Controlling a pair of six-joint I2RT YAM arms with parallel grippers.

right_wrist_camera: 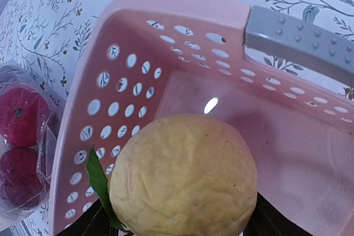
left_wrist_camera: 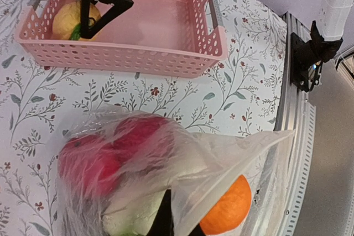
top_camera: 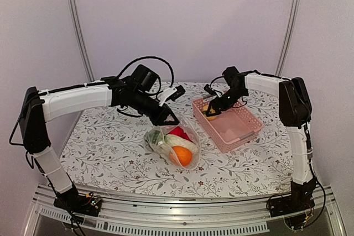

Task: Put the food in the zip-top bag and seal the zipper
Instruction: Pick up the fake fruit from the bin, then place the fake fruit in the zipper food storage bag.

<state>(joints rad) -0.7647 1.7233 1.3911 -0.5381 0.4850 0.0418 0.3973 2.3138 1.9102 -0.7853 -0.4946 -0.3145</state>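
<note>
Right wrist view misses the bagged orange [top_camera: 182, 155]

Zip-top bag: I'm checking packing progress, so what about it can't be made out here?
- Zipper: lost in the zip-top bag's crinkled clear plastic, every view.
- Lowest food: left wrist view, cut off by the bottom edge.
</note>
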